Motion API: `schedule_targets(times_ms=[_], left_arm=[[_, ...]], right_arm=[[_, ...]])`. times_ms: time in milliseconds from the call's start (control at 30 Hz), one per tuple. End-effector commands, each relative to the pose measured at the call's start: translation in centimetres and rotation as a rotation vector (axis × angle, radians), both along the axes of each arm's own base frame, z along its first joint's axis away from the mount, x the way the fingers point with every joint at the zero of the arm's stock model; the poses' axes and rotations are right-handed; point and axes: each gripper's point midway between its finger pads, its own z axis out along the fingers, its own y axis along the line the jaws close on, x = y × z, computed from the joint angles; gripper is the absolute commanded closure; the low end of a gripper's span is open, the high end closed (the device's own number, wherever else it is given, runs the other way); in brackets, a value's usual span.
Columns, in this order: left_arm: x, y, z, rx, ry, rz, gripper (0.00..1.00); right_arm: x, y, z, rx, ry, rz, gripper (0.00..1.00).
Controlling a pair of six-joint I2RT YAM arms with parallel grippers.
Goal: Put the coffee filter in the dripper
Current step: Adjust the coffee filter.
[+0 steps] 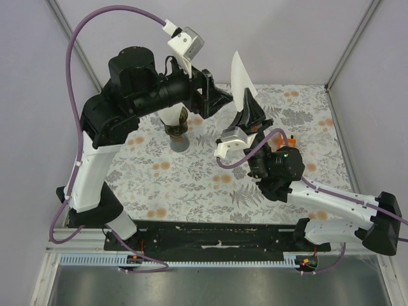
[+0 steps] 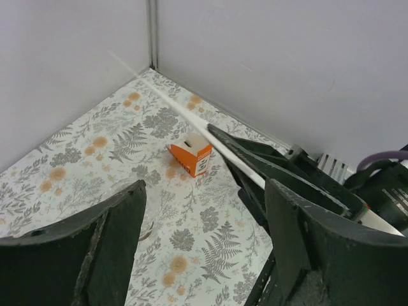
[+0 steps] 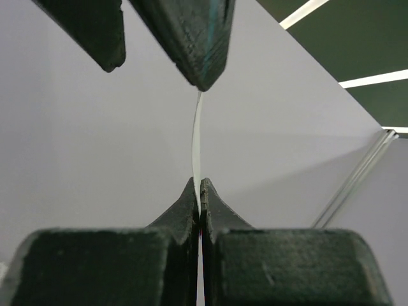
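Fingers (image 3: 215, 207) of the right gripper (image 3: 199, 186) are pressed together on the lower edge of the white coffee filter (image 1: 241, 76), holding it upright in the air above the floral tablecloth (image 1: 191, 178). The left gripper (image 1: 224, 101) hovers just beside the filter with its jaws spread wide and nothing between them. In the right wrist view the filter's upper edge reaches up to one left fingertip; whether they touch is unclear. The dripper (image 1: 178, 131) stands on the cloth, partly hidden under the left arm and well apart from the filter. A small orange box (image 2: 191, 154) sits toward the right side of the table.
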Motion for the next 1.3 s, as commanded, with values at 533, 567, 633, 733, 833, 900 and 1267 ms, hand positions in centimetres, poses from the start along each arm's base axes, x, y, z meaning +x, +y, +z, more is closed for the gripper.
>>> schedule_targets(times_ms=[533, 567, 633, 733, 833, 900, 1267], left_arm=[[2.1, 0.1, 1.1, -0.073, 0.029, 0.107, 0.61], [2.3, 0.3, 1.0, -0.069, 0.028, 0.117, 0.61], [2.5, 0.3, 0.8, -0.058, 0.025, 0.127, 0.60], [2.3, 0.1, 0.5, -0.041, 0.016, 0.103, 0.79], [1.6, -0.1, 0.3, -0.027, 0.012, 0.057, 0.98], [1.3, -0.1, 0.1, -0.009, -0.003, 0.036, 0.98], [0.7, 1.0, -0.4, 0.093, -0.120, 0.000, 0.98]], right_arm=[[-1.9, 0.1, 1.6, -0.030, -0.108, -0.116, 1.00], [-1.9, 0.0, 1.6, -0.028, -0.107, -0.121, 1.00], [-1.9, -0.2, 1.7, -0.027, -0.108, -0.127, 1.00], [-2.0, 0.0, 1.6, -0.035, -0.105, -0.119, 1.00], [-1.8, 0.6, 1.2, -0.058, -0.078, -0.085, 1.00], [-1.4, 1.7, 0.3, -0.097, -0.022, -0.027, 1.00], [-2.9, 3.4, -3.0, -0.083, 0.385, 0.480, 0.12]])
